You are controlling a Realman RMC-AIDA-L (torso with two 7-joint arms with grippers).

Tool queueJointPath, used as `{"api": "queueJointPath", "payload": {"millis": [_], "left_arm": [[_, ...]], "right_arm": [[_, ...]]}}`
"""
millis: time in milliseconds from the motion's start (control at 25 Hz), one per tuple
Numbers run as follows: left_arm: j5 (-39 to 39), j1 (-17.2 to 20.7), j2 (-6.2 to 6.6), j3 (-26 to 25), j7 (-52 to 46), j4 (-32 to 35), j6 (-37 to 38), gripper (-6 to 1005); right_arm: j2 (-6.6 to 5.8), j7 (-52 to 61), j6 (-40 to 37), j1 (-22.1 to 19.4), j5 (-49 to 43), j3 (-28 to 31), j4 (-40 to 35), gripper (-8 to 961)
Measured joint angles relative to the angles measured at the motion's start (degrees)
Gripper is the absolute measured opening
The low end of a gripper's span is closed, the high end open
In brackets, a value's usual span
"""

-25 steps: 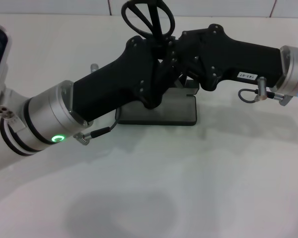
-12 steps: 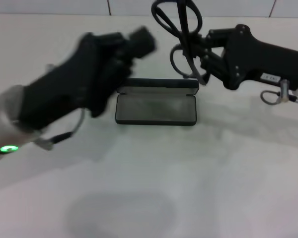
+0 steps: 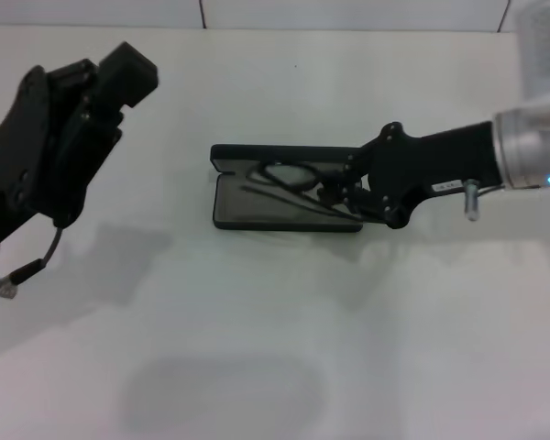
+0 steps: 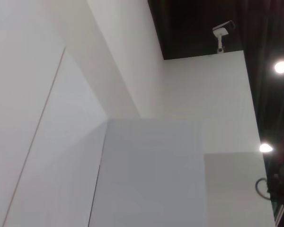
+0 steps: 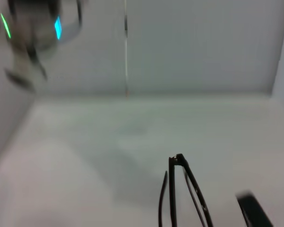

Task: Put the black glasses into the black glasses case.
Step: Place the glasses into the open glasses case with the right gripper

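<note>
Over the open black glasses case (image 3: 257, 209) are the black glasses (image 3: 289, 183), right gripper (image 3: 337, 194) gripping them.

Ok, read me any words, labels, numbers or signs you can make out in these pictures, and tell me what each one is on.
White label on the right end effector housing, head view: dark print, too small to read.
Black glasses case, under the black glasses: no readable text or logo.
Left end effector, raised at the left: no text visible.
Wrist views: no text.

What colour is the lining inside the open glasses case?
Grey, within the black glasses case, over which the black glasses are held; the head view shows it best.
</note>
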Motion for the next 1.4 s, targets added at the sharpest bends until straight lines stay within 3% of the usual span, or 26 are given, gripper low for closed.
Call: {"api": "queueJointPath", "payload": {"millis": [280, 480, 720, 1400], "left_arm": [[0.0, 0.0, 0.00, -0.1, 1.1, -0.6, -0.2, 32], [0.1, -0.1, -0.16, -1.3, 1.6, -1.0, -0.3, 32], [0.0, 0.1, -0.25, -1.4, 1.6, -1.0, -0.3, 32], [-0.1, -0.1, -0.53, -1.5, 1.6, -1.0, -0.5, 33]], "right_arm": [[0.18, 16.7, 5.8, 4.2, -16.7, -11.0, -10.7, 110], [0.36, 23.8, 13.4, 6.3, -22.7, -20.7, -11.8, 110], [0.46, 28.7, 23.1, 6.6, -26.3, -28.2, -11.4, 111], [0.46, 30.3, 29.6, 6.6, -28.6, -31.9, -8.0, 111]]}}
